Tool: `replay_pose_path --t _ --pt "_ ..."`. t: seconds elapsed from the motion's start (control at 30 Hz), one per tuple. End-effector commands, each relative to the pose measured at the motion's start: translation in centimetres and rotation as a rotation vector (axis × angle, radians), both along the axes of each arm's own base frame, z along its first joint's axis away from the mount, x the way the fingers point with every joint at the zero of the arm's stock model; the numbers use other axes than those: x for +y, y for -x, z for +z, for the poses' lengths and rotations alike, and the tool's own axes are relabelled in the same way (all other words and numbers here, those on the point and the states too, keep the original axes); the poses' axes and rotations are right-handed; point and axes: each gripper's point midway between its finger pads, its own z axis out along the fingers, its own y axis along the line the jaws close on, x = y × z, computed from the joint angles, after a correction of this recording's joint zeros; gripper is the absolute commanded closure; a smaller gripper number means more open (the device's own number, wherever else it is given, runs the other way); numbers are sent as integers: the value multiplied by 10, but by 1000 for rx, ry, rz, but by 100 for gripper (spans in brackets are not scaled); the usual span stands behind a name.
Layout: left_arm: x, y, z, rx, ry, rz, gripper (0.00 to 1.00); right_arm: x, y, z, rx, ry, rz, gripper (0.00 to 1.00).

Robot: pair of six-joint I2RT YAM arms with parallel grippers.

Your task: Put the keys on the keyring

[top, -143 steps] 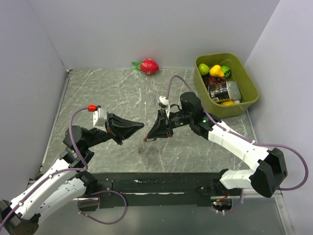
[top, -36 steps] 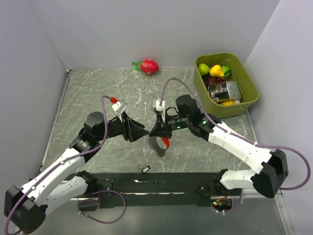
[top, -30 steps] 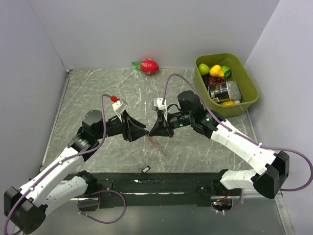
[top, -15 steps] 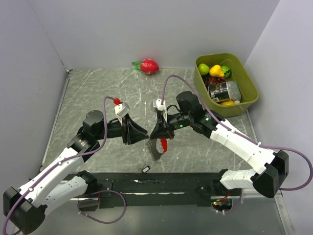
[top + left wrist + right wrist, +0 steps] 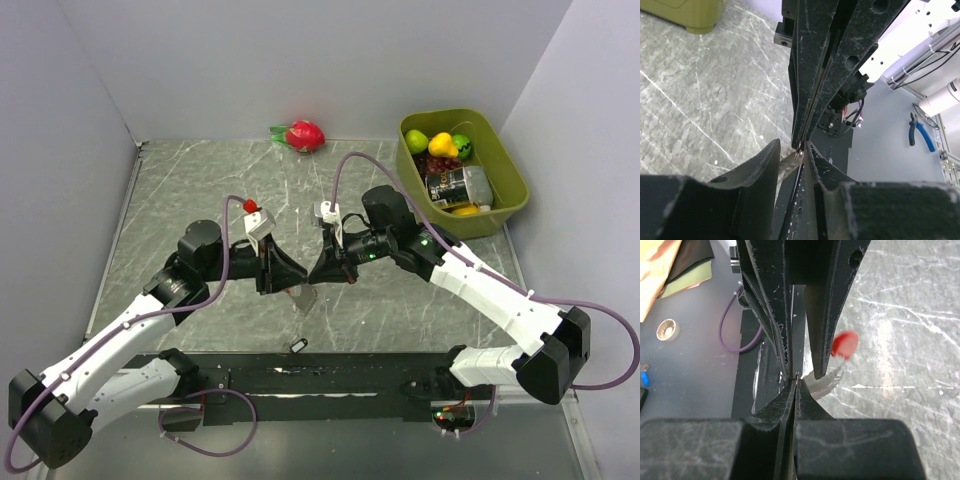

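Top external view: both tools meet tip to tip mid-worktop [image 5: 200, 190]. The right tool [image 5: 314, 278] is pressed together, apparently pinching the keyring [image 5: 303, 296], whose silvery bit dangles just below. The left tool [image 5: 298, 281] shows a narrow gap. The key [image 5: 298, 346] lies at 6 o'clock, untouched. Looks like a regrip step; next up is probably a firm hold, then fetching that key.
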Motion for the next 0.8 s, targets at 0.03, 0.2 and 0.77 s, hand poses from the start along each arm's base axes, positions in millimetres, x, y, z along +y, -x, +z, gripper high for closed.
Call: replay_pose_path --t 0.03,0.2,0.77 --pt "-8 7 14 -56 7 -56 77 7 -3 29 -60 -80 14 100" --pt "-10 10 6 -36 -21 -69 99 7 0 35 -64 -103 27 100" --pt "0 7 26 -107 107 47 99 5 -5 24 -44 -127 9 74"
